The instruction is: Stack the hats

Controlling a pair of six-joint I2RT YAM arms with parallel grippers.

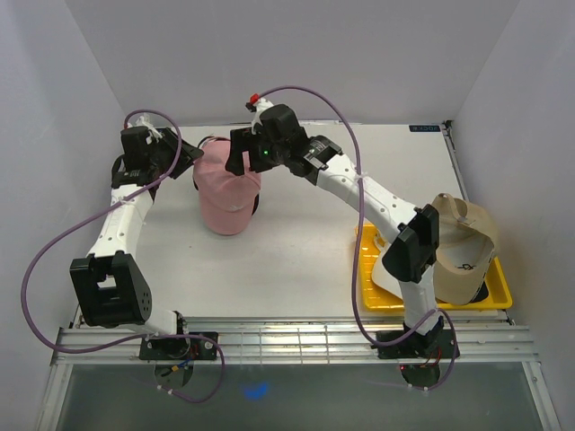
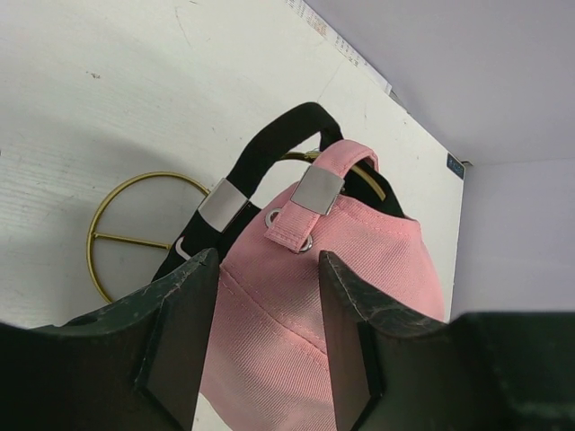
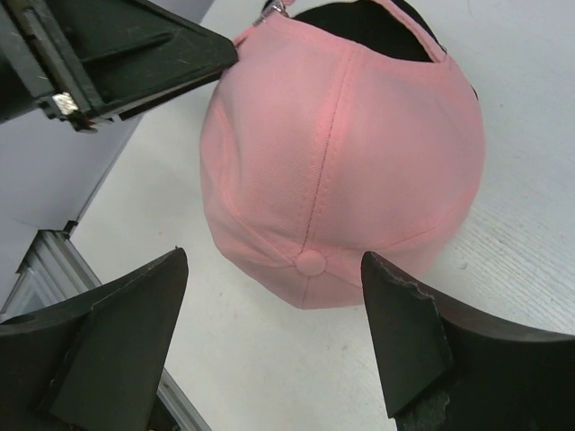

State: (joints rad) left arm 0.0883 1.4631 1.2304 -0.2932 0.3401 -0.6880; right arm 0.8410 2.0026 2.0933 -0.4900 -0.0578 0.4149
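A pink hat [image 1: 227, 193] sits on top of a black hat [image 1: 257, 203] at the back of the table. The black hat's strap [image 2: 269, 148] shows under the pink hat's strap [image 2: 314, 193]. My left gripper [image 1: 191, 162] [image 2: 269, 260] is open, its fingers straddling the rear of the pink hat without pinching the fabric. My right gripper [image 1: 237, 160] [image 3: 274, 260] hangs open above the pink crown [image 3: 341, 144], holding nothing. A tan hat [image 1: 467, 220] and a white hat [image 1: 463, 269] lie together at the right.
The tan and white hats rest on a yellow tray [image 1: 373, 296] by the right arm's base. A gold wire stand [image 2: 117, 193] stands on the table under the black hat. White walls close in the table on three sides.
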